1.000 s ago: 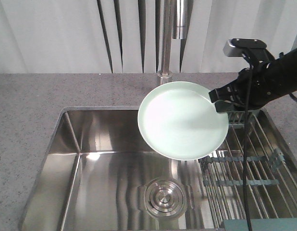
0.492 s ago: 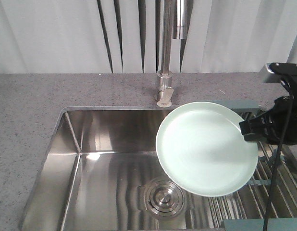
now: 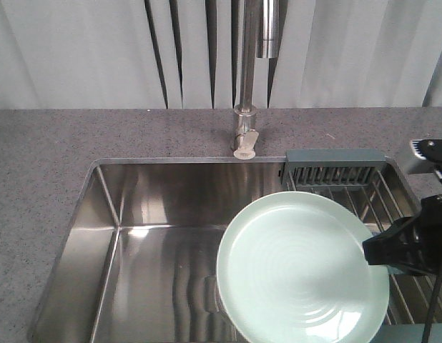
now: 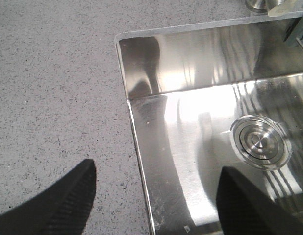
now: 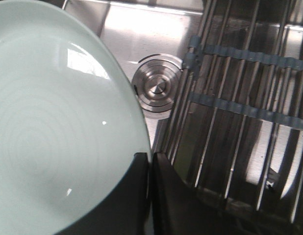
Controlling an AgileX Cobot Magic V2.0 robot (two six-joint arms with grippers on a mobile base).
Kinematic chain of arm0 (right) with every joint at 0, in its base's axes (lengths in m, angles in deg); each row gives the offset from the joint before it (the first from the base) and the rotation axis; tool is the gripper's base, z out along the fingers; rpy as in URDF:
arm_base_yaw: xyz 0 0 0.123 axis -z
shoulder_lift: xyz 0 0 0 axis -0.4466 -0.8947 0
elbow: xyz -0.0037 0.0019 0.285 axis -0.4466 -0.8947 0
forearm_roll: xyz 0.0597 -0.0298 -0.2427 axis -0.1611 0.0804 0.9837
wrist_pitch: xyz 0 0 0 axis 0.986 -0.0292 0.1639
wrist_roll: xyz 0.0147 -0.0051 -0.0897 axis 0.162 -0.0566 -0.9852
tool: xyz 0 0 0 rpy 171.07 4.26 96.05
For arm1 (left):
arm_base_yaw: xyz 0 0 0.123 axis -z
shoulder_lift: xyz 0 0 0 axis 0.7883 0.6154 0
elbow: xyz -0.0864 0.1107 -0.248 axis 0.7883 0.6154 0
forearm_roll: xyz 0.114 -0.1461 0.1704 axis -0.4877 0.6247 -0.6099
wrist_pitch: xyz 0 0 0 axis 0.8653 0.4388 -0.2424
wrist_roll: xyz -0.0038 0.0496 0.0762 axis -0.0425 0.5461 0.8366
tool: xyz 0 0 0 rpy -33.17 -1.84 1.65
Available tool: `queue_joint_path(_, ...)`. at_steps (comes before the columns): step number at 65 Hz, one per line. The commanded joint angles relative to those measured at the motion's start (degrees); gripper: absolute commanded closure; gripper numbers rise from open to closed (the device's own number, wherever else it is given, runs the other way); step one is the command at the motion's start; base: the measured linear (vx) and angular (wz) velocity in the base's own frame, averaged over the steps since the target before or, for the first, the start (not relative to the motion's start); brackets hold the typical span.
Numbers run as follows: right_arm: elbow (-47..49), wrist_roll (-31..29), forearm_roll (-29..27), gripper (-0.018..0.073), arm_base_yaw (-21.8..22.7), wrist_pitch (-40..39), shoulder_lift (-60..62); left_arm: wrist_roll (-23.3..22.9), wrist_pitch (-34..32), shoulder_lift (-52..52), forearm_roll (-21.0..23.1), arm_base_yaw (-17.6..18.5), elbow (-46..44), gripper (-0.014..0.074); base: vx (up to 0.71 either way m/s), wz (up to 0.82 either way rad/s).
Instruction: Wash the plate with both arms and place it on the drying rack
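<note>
My right fingers (image 5: 150,196) are closed tight on the rim of the plate (image 3: 303,268), pinching it at 1 point on its right edge. The plate hangs tilted in the air over the right part of the sink (image 3: 135,214), with its held edge above the wires of the drying rack (image 3: 335,175). The wrist view shows the drain (image 5: 156,88) just past the plate's rim. My left fingers (image 4: 156,205) are spread wide with nothing between them, over the sink's near-left corner where steel meets the speckled desk (image 4: 53,88). I judge the plate stiff and light enough for a 1-sided pinch, but smooth, and slippery if wet, so it could pivot or slide in my grip. It looks hard and may chip against the steel wires. The raised rim is the only sensible hold. If my left fingers help, they should take the opposite rim, well clear of the faucet (image 3: 246,71).
</note>
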Motion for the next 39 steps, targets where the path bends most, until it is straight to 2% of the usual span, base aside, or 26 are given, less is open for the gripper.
queue_joint_path(1,1.4,2.5,-0.9,0.0561,-4.2,-3.3,0.8,-0.8,-3.4,-0.3,0.1,0.2,-1.4,0.0111,0.0,0.0)
queue_joint_path(22,4.4,5.8,-0.8,0.0561,-15.8,-9.0,-7.3,-0.8,-3.4,-0.3,0.1,0.2,-1.4,0.0111,0.0,0.0)
queue_joint_path(28,8.0,5.8,0.1,0.0561,-17.5,-9.2,-11.3,-0.8,-3.4,-0.3,0.1,0.2,-1.4,0.0111,0.0,0.0)
queue_joint_path(39,14.8,4.1,0.6,0.0561,-17.4,-9.3,-17.6,-0.8,-3.4,-0.3,0.1,0.2,-1.4,0.0111,0.0,0.0)
